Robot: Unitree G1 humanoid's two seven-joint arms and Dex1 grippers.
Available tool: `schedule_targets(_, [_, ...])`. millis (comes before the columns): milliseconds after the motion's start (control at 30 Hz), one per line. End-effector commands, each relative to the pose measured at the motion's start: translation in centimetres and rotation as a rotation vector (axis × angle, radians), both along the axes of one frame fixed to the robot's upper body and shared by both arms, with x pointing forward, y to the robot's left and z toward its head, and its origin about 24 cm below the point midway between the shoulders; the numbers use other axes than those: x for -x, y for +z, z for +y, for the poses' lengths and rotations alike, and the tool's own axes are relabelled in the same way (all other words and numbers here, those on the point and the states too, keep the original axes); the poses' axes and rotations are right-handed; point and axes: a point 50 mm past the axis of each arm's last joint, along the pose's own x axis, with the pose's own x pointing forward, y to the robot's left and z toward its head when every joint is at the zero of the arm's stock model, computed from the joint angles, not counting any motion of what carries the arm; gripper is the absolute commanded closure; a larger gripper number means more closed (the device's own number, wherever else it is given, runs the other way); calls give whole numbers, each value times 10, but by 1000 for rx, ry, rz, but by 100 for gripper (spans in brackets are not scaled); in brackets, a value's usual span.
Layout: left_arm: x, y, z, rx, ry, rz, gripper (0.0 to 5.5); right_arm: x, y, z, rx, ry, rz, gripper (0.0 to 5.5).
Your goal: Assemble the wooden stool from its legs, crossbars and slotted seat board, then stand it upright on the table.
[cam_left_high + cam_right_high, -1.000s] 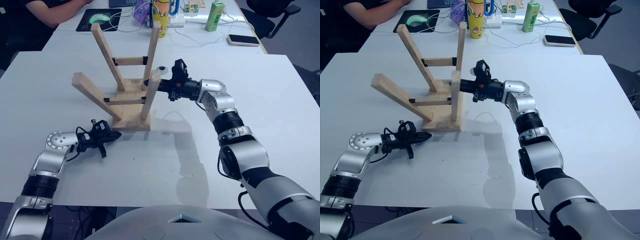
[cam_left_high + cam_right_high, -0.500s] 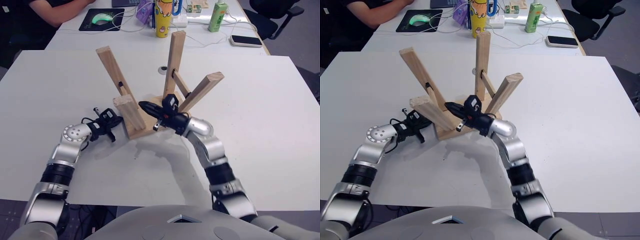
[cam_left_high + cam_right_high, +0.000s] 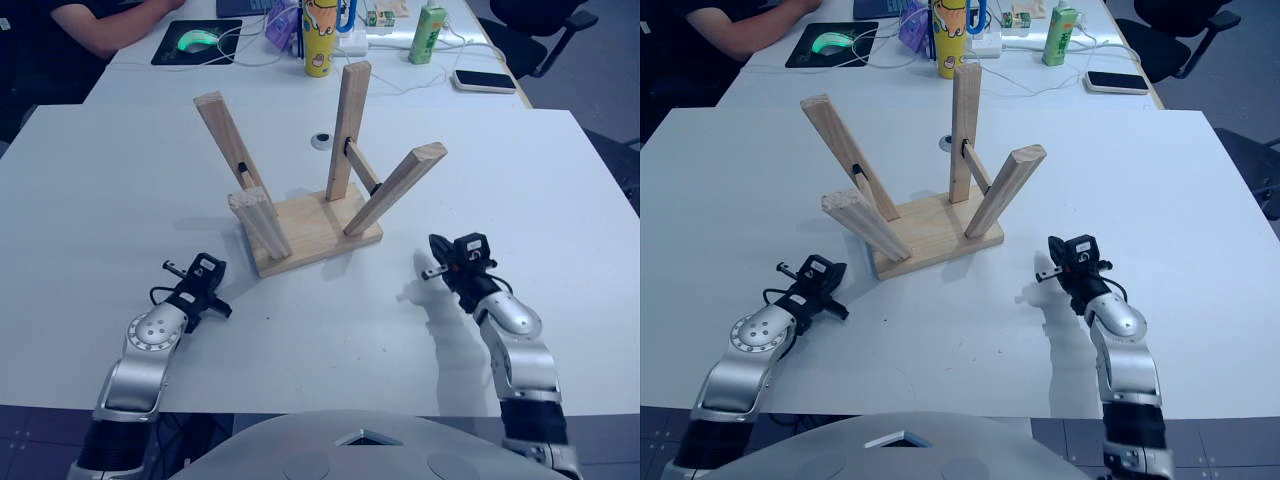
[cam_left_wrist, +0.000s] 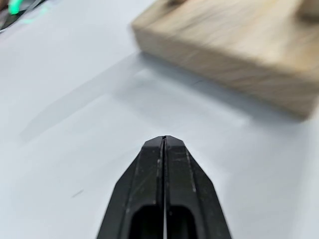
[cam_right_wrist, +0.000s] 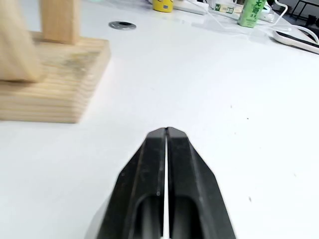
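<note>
Left eye view shows the right claw (image 5: 166,132) has drawn back from the stool (image 3: 312,222), which stands upside down at mid desk (image 3: 520,160), and with it and the left claw (image 4: 164,141) both closed and empty, flipping remains.

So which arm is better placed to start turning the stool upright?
Left, probably. The left claw, shut, points straight at the seat board; the right claw, also shut, points past its corner. Both are apart from it.
</note>
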Motion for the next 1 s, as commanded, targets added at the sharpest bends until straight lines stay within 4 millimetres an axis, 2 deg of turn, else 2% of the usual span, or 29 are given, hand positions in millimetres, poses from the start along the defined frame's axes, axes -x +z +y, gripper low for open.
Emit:
schedule_targets(33, [3,-16,-15,31,-64,158,548,-26,-10,23,-6,100,17,550])
schedule_targets(100, [-4,-17,-18,28,-84,165,548,-33,-18,35,-19,168,55,550])
schedule_targets(167, [-14,-20,-20,27,-99,174,548,-32,-26,51,-19,295,109,550])
schedule_targets(267, [-29,-22,-19,63,-114,185,548,-18,-33,65,-47,454,185,550])
schedule_targets(367, [-41,-23,-24,80,-156,183,548,0,-34,64,-86,496,226,550])
schedule_targets(433, [-38,-24,-33,114,-183,191,548,14,-33,61,-109,485,246,550])
schedule_targets(533, [-23,-29,-36,151,-160,208,548,15,-31,55,-44,395,222,550])
schedule_targets(667, [-18,-33,-19,82,-68,170,548,12,-25,48,-2,259,174,550])
schedule_targets(800, [-12,-34,-11,25,-9,139,548,22,-27,38,34,191,193,550])
schedule_targets(900, [-7,-39,-10,15,10,157,548,29,-29,39,25,183,224,550])
schedule_targets(1000, [-8,-39,-16,30,-16,153,548,32,-26,50,-6,219,230,550])
